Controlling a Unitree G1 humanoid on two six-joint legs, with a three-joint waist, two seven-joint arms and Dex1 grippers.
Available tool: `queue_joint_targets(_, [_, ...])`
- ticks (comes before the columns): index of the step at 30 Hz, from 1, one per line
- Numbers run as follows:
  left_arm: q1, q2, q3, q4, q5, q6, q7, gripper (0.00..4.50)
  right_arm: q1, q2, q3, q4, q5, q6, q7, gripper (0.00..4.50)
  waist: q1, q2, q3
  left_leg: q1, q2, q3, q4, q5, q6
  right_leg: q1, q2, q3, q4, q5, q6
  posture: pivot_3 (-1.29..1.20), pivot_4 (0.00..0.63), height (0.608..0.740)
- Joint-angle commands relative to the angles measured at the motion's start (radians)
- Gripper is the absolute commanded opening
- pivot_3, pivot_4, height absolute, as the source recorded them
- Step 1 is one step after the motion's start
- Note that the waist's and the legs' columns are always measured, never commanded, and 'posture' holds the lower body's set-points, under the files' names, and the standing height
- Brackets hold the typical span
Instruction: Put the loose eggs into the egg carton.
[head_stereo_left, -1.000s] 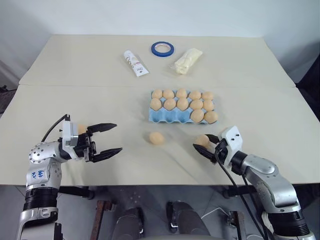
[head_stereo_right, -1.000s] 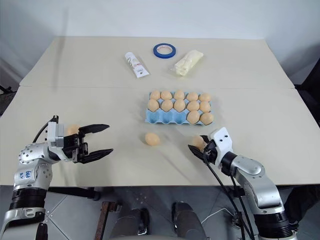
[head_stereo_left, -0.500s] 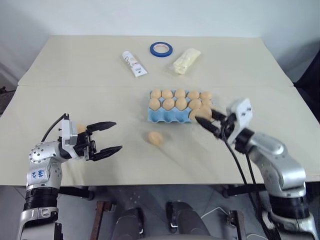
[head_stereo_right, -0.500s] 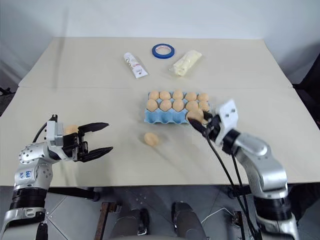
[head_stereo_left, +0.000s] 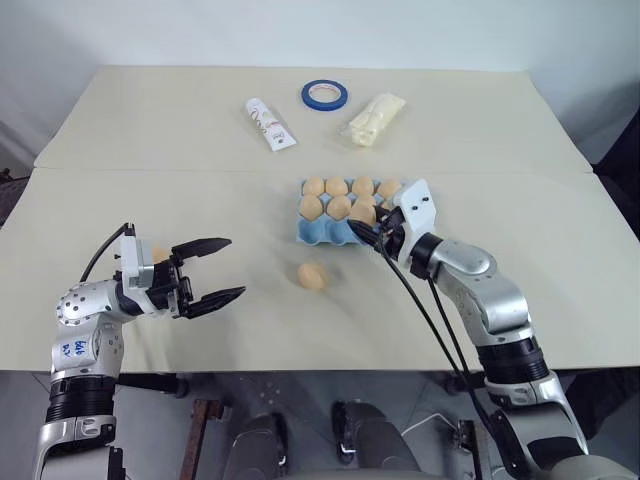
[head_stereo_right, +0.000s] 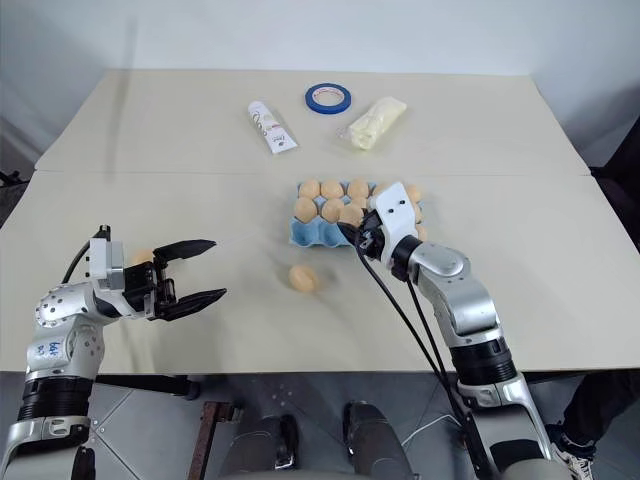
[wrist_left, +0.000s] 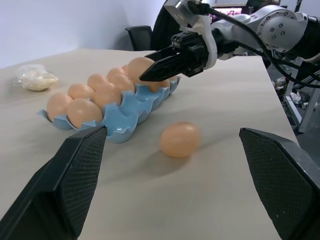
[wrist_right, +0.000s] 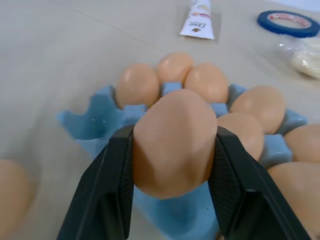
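Note:
The light blue egg carton (head_stereo_left: 318, 232) lies mid-table with several tan eggs in its cups. My right gripper (head_stereo_left: 368, 228) is shut on one egg (wrist_right: 175, 140) and holds it just above the carton's near row; its black fingers (wrist_right: 107, 195) clamp the egg's sides. One loose egg (head_stereo_left: 312, 276) rests on the table in front of the carton. Another loose egg (head_stereo_left: 158, 254) peeks out behind my left gripper (head_stereo_left: 236, 266), which hovers open and empty at the near left, pointing toward the carton.
At the far side of the table lie a blue tape ring (head_stereo_left: 325, 96), a white tube (head_stereo_left: 270, 126) and a clear bag of pale stuff (head_stereo_left: 376, 119). The table's near edge runs just below both arms.
My right gripper shut on the egg at the near right, lifted it and carried it left and away to above the carton's near row. The left gripper stayed put.

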Motion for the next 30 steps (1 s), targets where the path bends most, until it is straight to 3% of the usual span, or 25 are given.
queue_joint_targets(1, [0.017, 0.007, 0.030, -0.052, -0.029, -0.001, 0.009, 4.50, -0.015, 0.002, -0.014, -0.004, -0.007, -0.029, 0.013, 2.65, 0.000, 0.000, 0.000, 0.000, 0.000, 0.000, 0.000, 0.000, 0.000, 0.000, 0.000, 0.000, 0.000, 0.000, 0.000, 0.00, 0.150, 0.740])
queue_joint_targets(6, [0.026, 0.007, 0.035, -0.063, -0.032, 0.002, 0.016, 4.50, 0.007, -0.022, -0.030, -0.075, 0.030, 0.005, 0.067, 4.39, 0.001, 0.000, 0.000, 0.000, 0.000, 0.000, 0.000, 0.000, 0.000, 0.000, 0.000, 0.000, 0.000, 0.000, 0.000, 0.00, 0.150, 0.740])
queue_joint_targets(7, [0.025, 0.006, 0.034, -0.064, -0.032, 0.003, 0.018, 4.50, 0.015, -0.030, -0.033, -0.094, 0.039, 0.014, 0.081, 4.45, 0.001, 0.000, 0.000, 0.000, 0.000, 0.000, 0.000, 0.000, 0.000, 0.000, 0.000, 0.000, 0.000, 0.000, 0.000, 0.00, 0.150, 0.740])
queue_joint_targets(17, [-0.003, 0.009, 0.023, -0.041, -0.028, 0.003, 0.012, 4.50, 0.053, -0.116, -0.103, -0.183, 0.121, 0.024, 0.195, 4.45, 0.003, 0.000, 0.000, 0.000, 0.000, 0.000, 0.000, 0.000, 0.000, 0.000, 0.000, 0.000, 0.000, 0.000, 0.000, 0.00, 0.150, 0.740])
queue_joint_targets(24, [0.014, 0.031, 0.047, -0.031, -0.028, 0.004, 0.008, 4.50, 0.216, -0.303, -0.241, -0.213, 0.240, -0.029, 0.427, 4.45, 0.008, 0.000, 0.000, -0.001, 0.000, -0.001, 0.000, 0.000, 0.001, 0.001, 0.000, -0.001, -0.003, 0.000, 0.000, 0.00, 0.150, 0.740])
queue_joint_targets(27, [0.053, 0.047, 0.076, -0.035, -0.030, 0.000, 0.014, 4.50, 0.357, -0.401, -0.338, -0.208, 0.319, -0.063, 0.608, 4.45, 0.007, 0.000, 0.000, 0.000, 0.000, -0.001, 0.000, 0.000, 0.001, 0.001, 0.000, -0.001, -0.003, 0.000, 0.000, 0.00, 0.150, 0.740])
queue_joint_targets(30, [0.082, 0.053, 0.090, -0.052, -0.035, 0.003, 0.015, 4.50, 0.412, -0.451, -0.372, -0.224, 0.356, -0.048, 0.655, 4.45, -0.002, 0.000, 0.000, 0.001, 0.000, -0.001, -0.001, 0.000, 0.001, 0.002, 0.001, 0.000, -0.003, 0.000, 0.000, 0.00, 0.150, 0.740])
